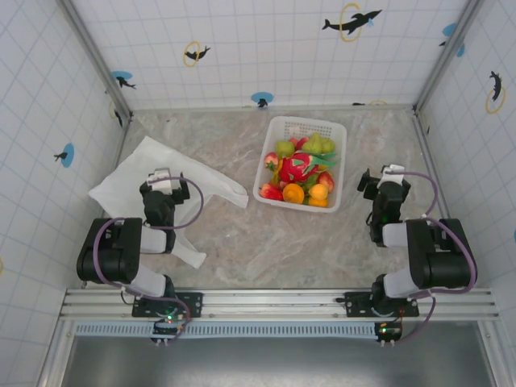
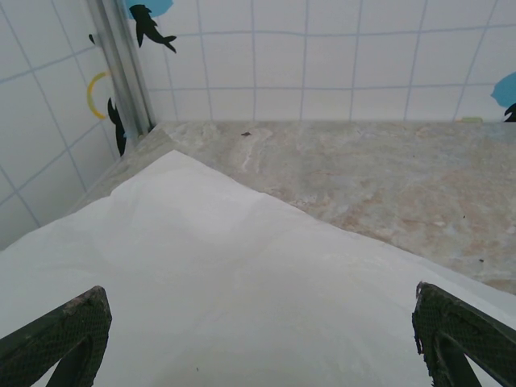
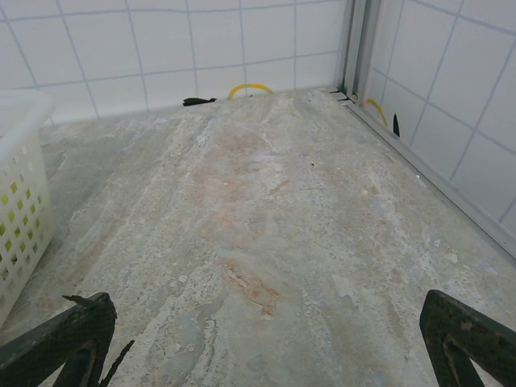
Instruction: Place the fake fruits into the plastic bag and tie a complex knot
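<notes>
Both my jaws are wide open, nothing held. The plastic bag (image 1: 129, 173) lies flat on the tabletop under my left jaws; the fake fruits (image 1: 300, 173) sit in the basket (image 1: 305, 122), nearer my right jaws.

Fake fruits (image 1: 300, 171) all piled in white lattice basket (image 1: 278, 129), center-right of table. Glossy plastic. Pink-red dragon fruit (image 1: 297, 168) w/ green tips sits mid-pile on top; green pears (image 1: 318, 144) at far end; two oranges (image 1: 293, 193) at near edge, w/ red pieces beside them and along left side. Plastic bag (image 1: 137, 165) is thin, white, lying flat & lightly creased on table, left of basket and apart from it. One handle strip points toward basket, the other toward near edge. In left wrist view bag (image 2: 226, 274) reads as a smooth white sheet, far corner pointing at back wall.
</notes>
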You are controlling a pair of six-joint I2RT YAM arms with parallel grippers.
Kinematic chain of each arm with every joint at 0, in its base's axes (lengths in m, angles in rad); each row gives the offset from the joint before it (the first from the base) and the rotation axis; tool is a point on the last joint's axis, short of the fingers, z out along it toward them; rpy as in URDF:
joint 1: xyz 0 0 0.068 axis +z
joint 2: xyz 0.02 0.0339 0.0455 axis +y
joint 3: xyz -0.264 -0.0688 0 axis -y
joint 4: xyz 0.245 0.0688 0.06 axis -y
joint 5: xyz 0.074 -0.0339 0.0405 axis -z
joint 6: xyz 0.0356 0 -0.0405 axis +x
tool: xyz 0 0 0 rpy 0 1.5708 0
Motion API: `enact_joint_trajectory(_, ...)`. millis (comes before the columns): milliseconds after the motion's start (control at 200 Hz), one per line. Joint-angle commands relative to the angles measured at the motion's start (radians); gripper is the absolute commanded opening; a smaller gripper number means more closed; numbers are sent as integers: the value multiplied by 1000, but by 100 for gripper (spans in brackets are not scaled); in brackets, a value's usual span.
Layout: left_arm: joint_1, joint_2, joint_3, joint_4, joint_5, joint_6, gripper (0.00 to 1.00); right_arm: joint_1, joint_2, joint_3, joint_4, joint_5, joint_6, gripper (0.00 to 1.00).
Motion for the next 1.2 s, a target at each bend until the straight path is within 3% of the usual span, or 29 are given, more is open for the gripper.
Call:
enact_joint_trajectory(0, 10, -5, 12, 21, 16, -14, 97, -8, 7, 22, 26, -3, 1, 100)
enact_joint_trajectory(60, 10, -33, 25, -10, 14, -11, 98, -8, -4, 19, 29, -2, 3, 100)
enact_joint_trajectory(140, 10, -132, 73, -180, 28, -6, 98, -6, -67, 18, -16, 11, 0, 100)
enact_joint_trajectory(305, 9, -353, 214, -516, 84, -5, 98, -7, -285, 104, -368, 13, 72, 100)
enact_joint_trajectory(455, 10, -451, 399, -828, 163, -149, 98, -5, -425, 217, -670, -76, 258, 100)
enact_joint_trajectory(585, 8, -510, 463, -983, 277, -293, 98, -7, -482, 318, -893, -181, 360, 99)
enact_joint_trajectory(771, 7, -578, 402, -1061, 394, -475, 98, -17, -468, 393, -1043, -390, 422, 99)
enact_joint_trajectory(926, 7, -615, 373, -1213, 411, -491, 97, -15, -402, 407, -1035, -571, 496, 100)
enact_joint_trajectory(1196, 7, -728, 287, -1315, 401, -489, 97, 18, -220, 459, -1062, -650, 514, 99)
